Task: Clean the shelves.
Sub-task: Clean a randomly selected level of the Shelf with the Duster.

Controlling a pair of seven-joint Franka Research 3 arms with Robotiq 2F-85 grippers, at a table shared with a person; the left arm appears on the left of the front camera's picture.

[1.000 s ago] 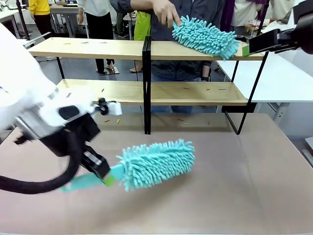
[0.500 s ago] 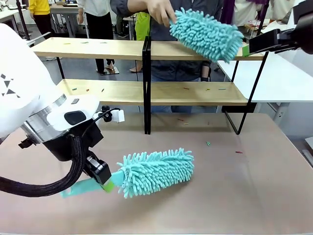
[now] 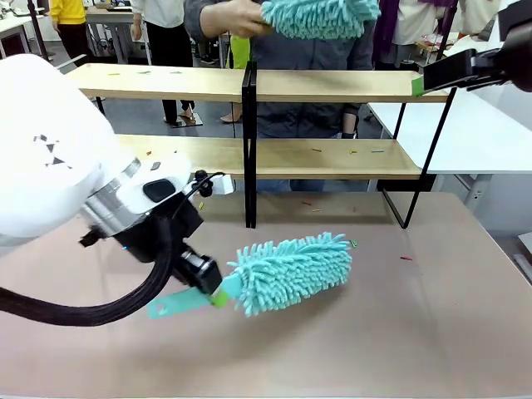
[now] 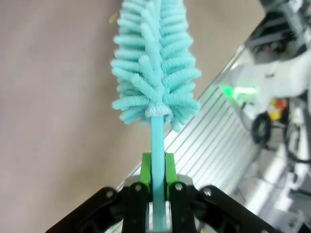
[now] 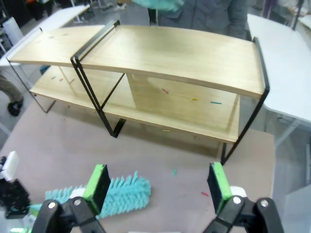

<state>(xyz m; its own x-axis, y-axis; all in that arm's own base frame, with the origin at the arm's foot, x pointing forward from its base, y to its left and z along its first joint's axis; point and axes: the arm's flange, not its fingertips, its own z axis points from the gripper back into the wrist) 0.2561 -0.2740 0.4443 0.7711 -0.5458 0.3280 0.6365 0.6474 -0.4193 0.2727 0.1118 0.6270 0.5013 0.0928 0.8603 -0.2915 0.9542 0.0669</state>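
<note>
The shelves (image 3: 332, 158) stand at the table's far side, two tiers of light-wood boards on a black frame; the right wrist view looks down on the shelves (image 5: 184, 53) from above. My left gripper (image 3: 218, 293) is shut on the flat handle of a teal fluffy duster (image 3: 291, 270) whose head lies low over the brown table. In the left wrist view the green pads of the gripper (image 4: 157, 167) clamp that duster's handle (image 4: 156, 136). A person's hand holds a second teal duster (image 3: 320, 17) above the top board. My right gripper (image 3: 424, 81) hovers by the top shelf's right end, open (image 5: 158, 182).
Small coloured scraps lie on the lower board (image 3: 316, 150) and on the brown table (image 3: 405, 258). A white table (image 3: 482, 133) stands to the right of the rack. People stand behind the rack.
My left arm has swept its duster to the right across the table. The person has lifted the other duster off the top board and higher up. The right gripper has stayed put.
</note>
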